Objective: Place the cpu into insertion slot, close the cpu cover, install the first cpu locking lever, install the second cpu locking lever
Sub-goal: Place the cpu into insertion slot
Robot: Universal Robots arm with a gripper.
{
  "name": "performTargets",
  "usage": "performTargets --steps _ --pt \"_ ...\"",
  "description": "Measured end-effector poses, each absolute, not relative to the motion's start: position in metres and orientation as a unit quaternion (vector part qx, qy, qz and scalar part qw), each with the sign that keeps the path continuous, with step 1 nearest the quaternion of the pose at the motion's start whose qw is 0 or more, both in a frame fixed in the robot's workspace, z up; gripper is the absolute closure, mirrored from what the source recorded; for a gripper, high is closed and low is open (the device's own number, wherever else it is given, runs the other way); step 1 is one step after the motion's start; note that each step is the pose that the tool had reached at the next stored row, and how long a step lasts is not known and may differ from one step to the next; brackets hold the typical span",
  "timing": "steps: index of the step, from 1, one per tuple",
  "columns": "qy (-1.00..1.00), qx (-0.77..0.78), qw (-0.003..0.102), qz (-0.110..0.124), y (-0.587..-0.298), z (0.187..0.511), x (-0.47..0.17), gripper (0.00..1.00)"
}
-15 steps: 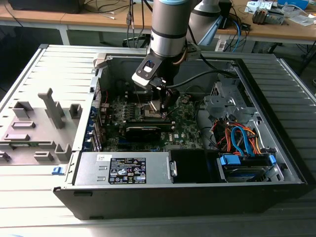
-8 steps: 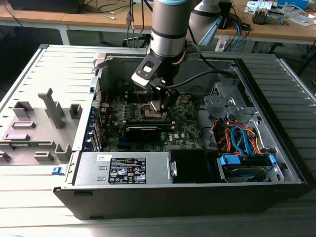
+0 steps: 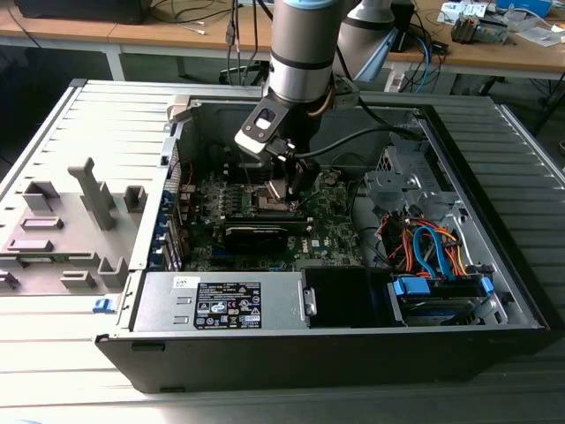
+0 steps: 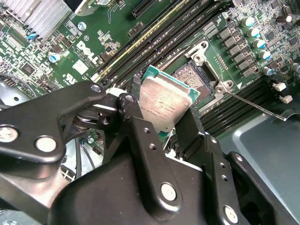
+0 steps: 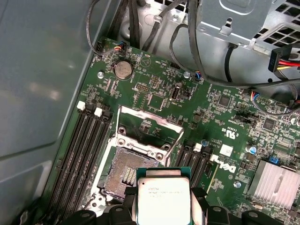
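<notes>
Holding cpu (image 4: 164,105) near insertion slot (image 4: 193,77)

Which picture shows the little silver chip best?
The second wrist view: the cpu sits mid-picture, its metal top clear, pinched by the gripper. The first wrist view cuts it off at the edge; the exterior view makes it too tiny to tell.

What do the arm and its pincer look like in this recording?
The arm is a silver-grey cylinder with a light-blue ring at its upper joint. A pale grey box sits at its wrist, and a black cable loops off it. The pincer is matte black linkage bars joined by silver pins.
</notes>
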State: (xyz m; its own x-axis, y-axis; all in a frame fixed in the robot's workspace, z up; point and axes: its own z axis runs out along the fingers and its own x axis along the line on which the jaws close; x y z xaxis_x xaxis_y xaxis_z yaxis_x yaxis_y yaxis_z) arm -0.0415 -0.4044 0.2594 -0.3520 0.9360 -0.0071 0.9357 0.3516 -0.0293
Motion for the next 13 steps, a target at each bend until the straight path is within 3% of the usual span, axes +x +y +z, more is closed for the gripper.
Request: performTargets --steps 13 --pt "-0.817 -0.577 0.006 0.014 -0.4044 0.2587 -0.0415 0.45"
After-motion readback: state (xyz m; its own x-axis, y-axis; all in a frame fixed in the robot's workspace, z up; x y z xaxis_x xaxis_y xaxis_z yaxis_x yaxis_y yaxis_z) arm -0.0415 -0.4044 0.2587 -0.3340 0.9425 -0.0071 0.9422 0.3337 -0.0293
